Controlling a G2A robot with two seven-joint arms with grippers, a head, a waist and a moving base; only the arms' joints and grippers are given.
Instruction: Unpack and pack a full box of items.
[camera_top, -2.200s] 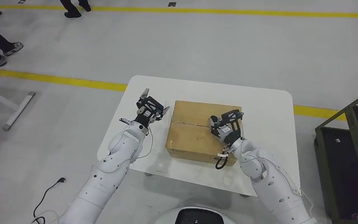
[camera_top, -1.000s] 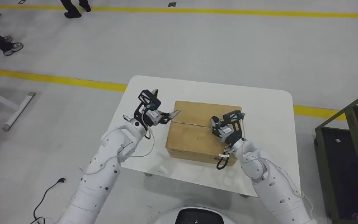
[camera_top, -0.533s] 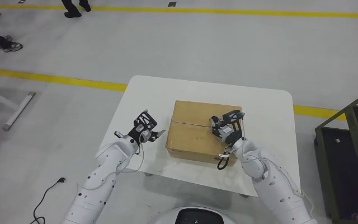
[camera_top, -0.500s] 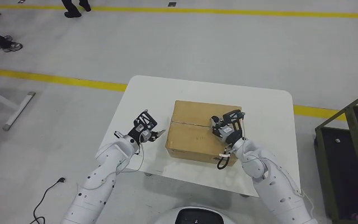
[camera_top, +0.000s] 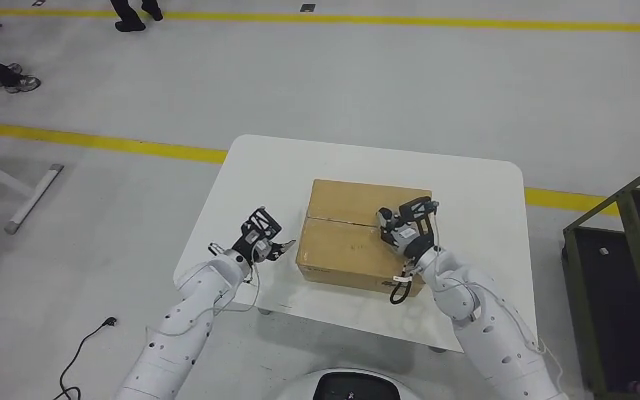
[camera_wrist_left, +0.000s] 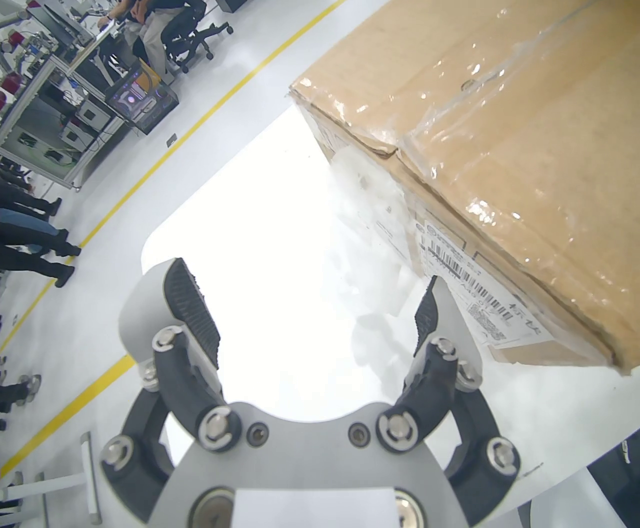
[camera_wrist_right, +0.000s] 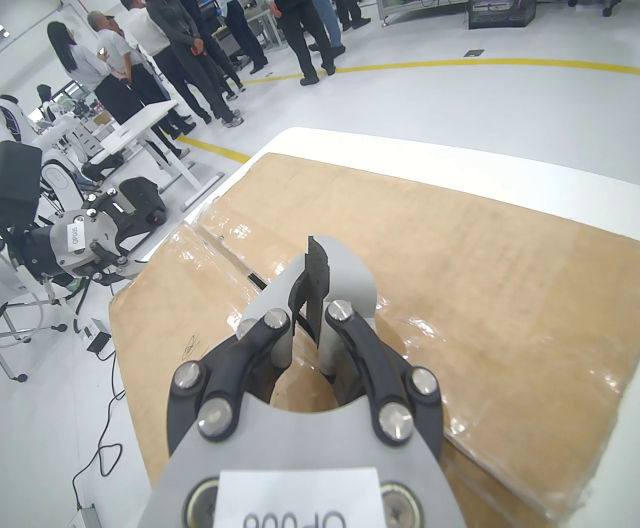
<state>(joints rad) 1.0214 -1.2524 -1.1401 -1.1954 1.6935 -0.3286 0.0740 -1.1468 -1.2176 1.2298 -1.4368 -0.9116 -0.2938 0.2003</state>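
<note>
The left gripper (camera_wrist_left: 305, 285) has pulled back from the left edge of the brown cardboard box (camera_top: 345, 235). It now sits low beside the box's left side, fingers wide apart and holding nothing. The box, taped shut, stands in the middle of the white table (camera_top: 470, 185). The right gripper (camera_wrist_right: 314, 260) is over the right part of the box top, fingers pressed together.

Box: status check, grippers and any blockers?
Left gripper open beside the box, at its labelled side. Right gripper shut, empty, over its top. Box closed on table, clear tape across seam.
</note>
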